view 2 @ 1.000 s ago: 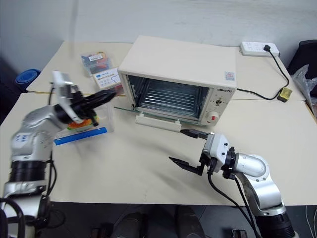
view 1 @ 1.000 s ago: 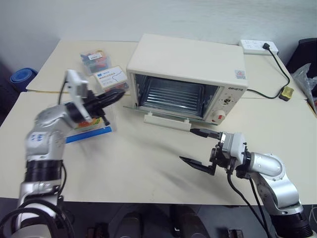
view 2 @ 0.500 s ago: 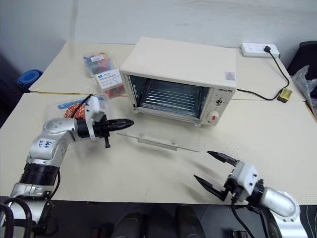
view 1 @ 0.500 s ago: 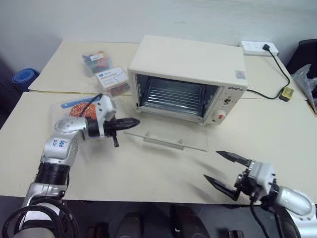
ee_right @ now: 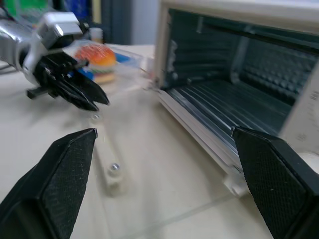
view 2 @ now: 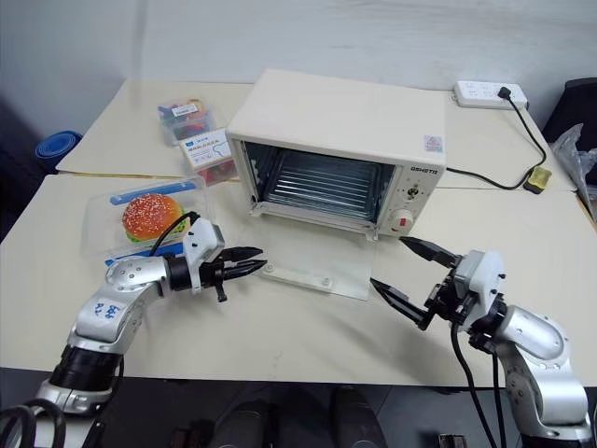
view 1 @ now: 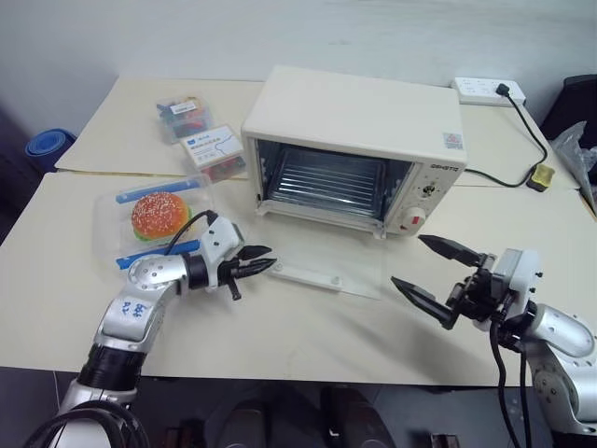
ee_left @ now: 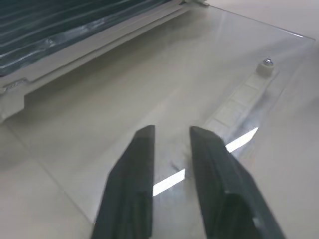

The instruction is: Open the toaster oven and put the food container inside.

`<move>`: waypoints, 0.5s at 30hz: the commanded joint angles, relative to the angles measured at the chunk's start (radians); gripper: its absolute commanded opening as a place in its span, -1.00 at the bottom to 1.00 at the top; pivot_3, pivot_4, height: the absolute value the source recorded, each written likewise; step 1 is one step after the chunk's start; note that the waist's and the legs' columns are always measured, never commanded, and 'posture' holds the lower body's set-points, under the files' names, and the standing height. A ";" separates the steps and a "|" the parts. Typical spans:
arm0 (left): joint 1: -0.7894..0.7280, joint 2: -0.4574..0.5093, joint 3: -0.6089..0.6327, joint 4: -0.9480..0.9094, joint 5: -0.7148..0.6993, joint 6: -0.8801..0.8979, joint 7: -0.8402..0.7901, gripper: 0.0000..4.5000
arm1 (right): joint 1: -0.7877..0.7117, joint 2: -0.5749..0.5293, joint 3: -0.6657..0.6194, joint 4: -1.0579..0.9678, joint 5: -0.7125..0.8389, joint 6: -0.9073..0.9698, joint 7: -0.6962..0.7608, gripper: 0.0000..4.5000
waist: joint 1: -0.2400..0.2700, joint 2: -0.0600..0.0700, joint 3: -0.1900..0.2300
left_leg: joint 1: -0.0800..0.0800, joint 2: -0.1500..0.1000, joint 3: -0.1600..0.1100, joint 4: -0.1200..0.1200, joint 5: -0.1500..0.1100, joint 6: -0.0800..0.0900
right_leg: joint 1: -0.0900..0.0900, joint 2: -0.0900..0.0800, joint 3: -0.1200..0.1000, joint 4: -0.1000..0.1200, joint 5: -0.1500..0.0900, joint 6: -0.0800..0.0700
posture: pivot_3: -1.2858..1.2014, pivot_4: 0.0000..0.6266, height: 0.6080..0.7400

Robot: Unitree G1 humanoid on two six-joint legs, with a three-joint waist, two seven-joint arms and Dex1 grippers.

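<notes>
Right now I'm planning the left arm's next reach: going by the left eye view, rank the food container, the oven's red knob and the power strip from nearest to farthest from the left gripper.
1. Food container: just behind the left gripper, on its left.
2. Red knob: on the toaster oven front, to the right.
3. Power strip: at the table's far right edge.

Even, soft overhead light fills the room, bright on the cream-white boxy toaster oven (view 1: 359, 131) and the pale beige table (view 1: 280, 336), with faint shadows. A white glare streak lies on the clear glass door (ee_left: 164, 89) just ahead of the left gripper (ee_left: 172, 134). Both wrist views are soft, blurred near the fingers.
</notes>
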 commanded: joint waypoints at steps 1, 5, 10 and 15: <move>0.102 0.002 0.227 -0.214 -0.209 0.060 0.036 0.08 | -0.047 0.012 0.016 -0.011 0.026 -0.029 0.039 1.00 | 0.000 0.000 0.000 | 0.000 0.001 -0.001 0.000 0.000 0.000 | 0.000 0.000 0.000 0.000 0.000 0.000 | 0.03 -0.52 1.00; 0.283 0.042 0.559 -0.370 -0.413 0.207 0.139 0.60 | -0.110 0.029 0.063 0.019 0.037 -0.043 0.105 1.00 | -0.006 0.000 0.000 | 0.000 0.002 0.000 -0.001 0.000 0.000 | 0.000 0.001 0.000 0.000 0.000 -0.001 | 0.03 -0.52 1.00; 0.543 0.094 1.009 -0.347 -0.519 0.343 0.227 0.98 | -0.157 0.055 0.108 0.046 0.056 -0.060 0.183 1.00 | -0.002 0.000 0.000 | 0.001 0.002 -0.001 -0.001 -0.001 0.000 | 0.000 0.000 -0.002 0.000 -0.001 -0.002 | 0.03 -0.52 1.00; 0.674 0.117 1.171 -0.146 -0.507 0.365 0.238 0.98 | -0.164 0.088 0.150 0.027 0.036 -0.093 0.213 1.00 | 0.003 0.000 0.000 | 0.002 0.001 -0.002 -0.001 -0.001 0.000 | 0.002 -0.001 -0.003 -0.002 -0.001 -0.003 | 0.03 -0.52 1.00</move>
